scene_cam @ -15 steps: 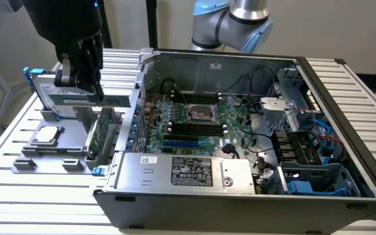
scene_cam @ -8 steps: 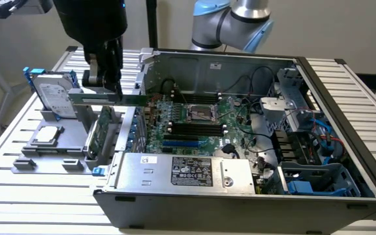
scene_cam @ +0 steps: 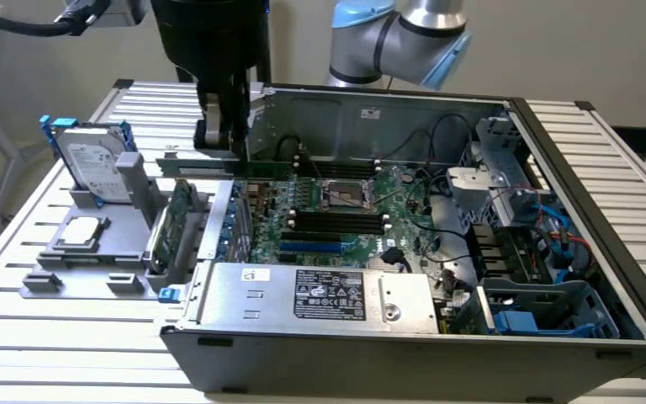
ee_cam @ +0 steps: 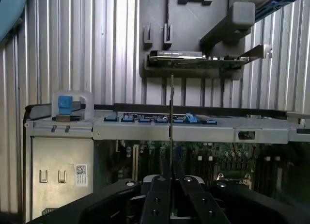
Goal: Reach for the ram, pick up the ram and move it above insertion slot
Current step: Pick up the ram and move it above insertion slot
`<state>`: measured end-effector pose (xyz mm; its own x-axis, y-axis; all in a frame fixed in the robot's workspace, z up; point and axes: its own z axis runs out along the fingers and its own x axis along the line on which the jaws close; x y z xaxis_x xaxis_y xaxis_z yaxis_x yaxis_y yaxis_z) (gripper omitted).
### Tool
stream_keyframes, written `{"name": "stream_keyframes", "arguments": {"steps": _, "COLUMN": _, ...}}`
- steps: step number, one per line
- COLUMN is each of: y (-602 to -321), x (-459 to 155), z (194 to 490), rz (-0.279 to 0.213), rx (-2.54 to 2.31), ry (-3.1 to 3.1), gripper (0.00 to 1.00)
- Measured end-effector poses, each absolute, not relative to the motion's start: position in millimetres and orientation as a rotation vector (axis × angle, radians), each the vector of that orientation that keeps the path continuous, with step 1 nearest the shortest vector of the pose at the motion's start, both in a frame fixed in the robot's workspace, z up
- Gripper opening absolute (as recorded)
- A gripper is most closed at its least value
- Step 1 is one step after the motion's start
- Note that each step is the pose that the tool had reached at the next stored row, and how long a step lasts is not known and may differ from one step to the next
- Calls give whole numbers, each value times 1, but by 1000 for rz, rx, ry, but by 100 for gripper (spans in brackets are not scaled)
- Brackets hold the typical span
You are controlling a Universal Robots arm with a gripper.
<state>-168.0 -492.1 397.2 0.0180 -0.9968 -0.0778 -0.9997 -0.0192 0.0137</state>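
The arm reached down from above; its tool [scene_cam: 225,139] pointed downward, its dark fingers [ee_cam: 157,197] pinched nearly closed.

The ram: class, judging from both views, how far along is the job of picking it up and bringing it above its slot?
Done: the ram is picked up, off the gray holder beside the case. In hand: the gripper is shut on it, and in the wrist view it runs edge-on from the fingers. It hangs at the open computer case's side wall. Left: the black memory slots on the motherboard sit further toward the exterior view's right.
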Motion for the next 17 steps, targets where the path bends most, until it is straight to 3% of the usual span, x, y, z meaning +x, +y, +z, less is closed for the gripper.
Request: {"name": "stream_keyframes", "arguments": {"steps": 17, "y": -481, "x": -94, "z": 395, "rz": 119, "rx": -2200, "ry": 2159, "gripper": 13}}
